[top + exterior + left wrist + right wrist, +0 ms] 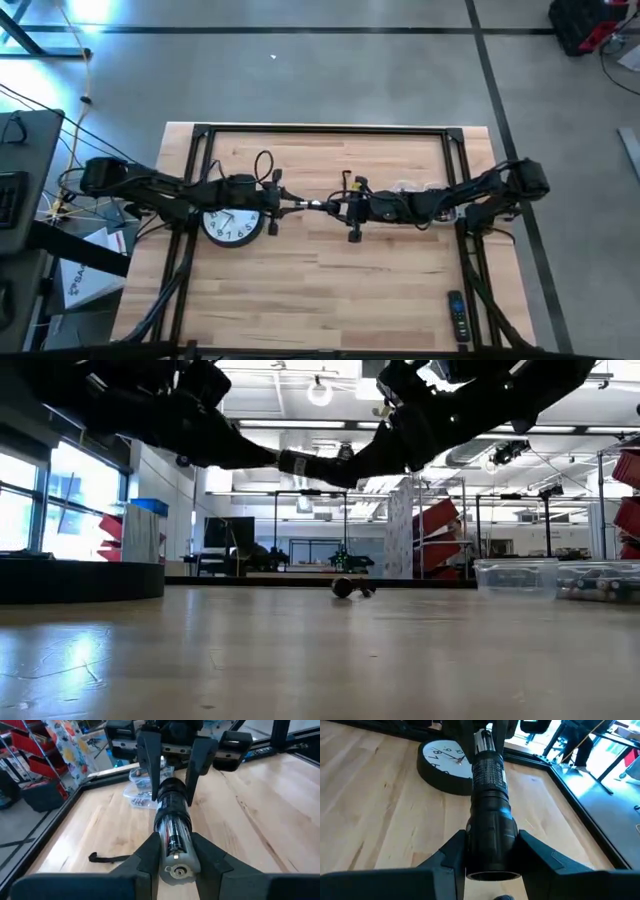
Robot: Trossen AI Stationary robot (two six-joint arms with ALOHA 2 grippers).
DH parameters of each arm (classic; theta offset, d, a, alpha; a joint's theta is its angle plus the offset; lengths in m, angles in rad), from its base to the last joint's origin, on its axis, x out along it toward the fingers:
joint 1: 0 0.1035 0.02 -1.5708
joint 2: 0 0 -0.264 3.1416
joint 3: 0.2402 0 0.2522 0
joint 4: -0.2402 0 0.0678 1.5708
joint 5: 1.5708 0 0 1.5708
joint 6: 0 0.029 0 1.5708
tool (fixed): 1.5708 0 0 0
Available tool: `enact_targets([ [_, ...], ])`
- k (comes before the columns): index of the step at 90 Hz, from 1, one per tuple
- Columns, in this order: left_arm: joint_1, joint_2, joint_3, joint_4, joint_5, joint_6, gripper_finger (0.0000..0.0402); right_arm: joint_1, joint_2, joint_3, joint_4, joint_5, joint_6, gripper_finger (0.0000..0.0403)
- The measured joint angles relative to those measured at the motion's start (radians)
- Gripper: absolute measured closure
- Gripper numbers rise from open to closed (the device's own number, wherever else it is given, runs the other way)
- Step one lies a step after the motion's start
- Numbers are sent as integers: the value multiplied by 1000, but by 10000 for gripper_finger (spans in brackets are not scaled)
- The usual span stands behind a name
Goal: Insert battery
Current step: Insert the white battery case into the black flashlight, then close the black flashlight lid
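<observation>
On the wooden table (pixel 330 270), at the frame's centre, the left hand (pixel 303 204) pinches a battery pack and the right hand (pixel 345 207) a flashlight (pixel 325 205), both held above it; a clock (pixel 232 225) lies at left.

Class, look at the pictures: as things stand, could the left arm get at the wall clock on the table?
Probably not now: the left hand is shut on the battery pack going into the flashlight in the right hand, though the clock lies right beneath that arm.

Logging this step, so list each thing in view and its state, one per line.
Flashlight: lifted off the table, level, held by the right gripper.
Left gripper: shut on the battery pack.
Right gripper: shut on the flashlight.
Clock: flat, face up.
Remote: flat, untouched.
</observation>
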Motion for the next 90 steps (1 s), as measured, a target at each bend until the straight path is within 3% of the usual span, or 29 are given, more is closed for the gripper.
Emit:
enact_targets([
  [20, 1, 61, 32, -10, 11, 16, 327, -3, 59, -3, 13, 0, 16, 294],
  [73, 0, 61, 45, -94, 14, -20, 243, -5, 70, -3, 35, -6, 17, 294],
  [90, 0, 61, 105, -201, -11, -17, 232, -6, 70, -3, 31, 2, 18, 294],
])
